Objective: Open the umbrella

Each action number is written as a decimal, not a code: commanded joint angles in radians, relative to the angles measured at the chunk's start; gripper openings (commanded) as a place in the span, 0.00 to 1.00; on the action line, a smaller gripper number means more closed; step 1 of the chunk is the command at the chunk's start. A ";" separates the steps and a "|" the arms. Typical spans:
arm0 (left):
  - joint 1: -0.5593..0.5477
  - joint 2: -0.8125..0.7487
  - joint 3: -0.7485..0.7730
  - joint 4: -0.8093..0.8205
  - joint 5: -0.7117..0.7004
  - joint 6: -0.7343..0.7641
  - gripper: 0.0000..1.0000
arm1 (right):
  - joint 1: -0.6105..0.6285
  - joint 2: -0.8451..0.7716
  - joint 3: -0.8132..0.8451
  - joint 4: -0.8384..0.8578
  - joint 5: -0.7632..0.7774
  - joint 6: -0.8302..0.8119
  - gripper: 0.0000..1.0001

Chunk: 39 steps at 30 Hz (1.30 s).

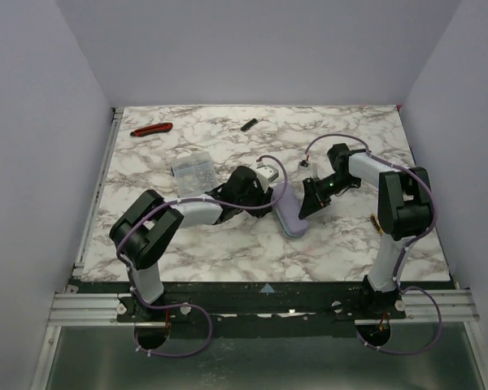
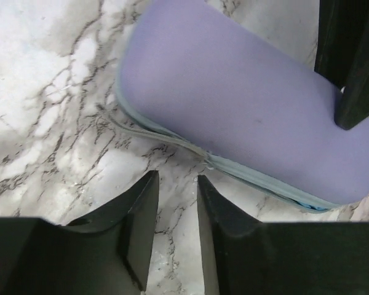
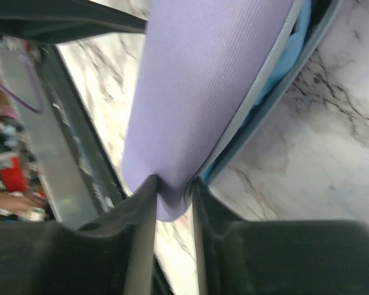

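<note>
A zippered case lies on the marble table between my two arms, a lavender pill-shaped oblong. In the left wrist view the case lies just ahead of my left gripper. That gripper stands slightly open, with only bare marble in the gap. In the top view the left gripper is at the case's far left side. My right gripper is slightly open at the rounded lavender end of the case. A sky-blue strip shows along the seam. From above the right gripper is at the case's right side.
A clear plastic box of small parts sits behind the left arm. At the table's far edge lie a red-handled tool and a small black object. Pale walls close in three sides. One of the right gripper's black fingers shows in the left wrist view.
</note>
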 commanded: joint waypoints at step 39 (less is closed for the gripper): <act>0.098 -0.146 0.026 -0.156 0.163 -0.041 0.35 | -0.002 -0.079 -0.066 0.246 0.176 0.327 0.13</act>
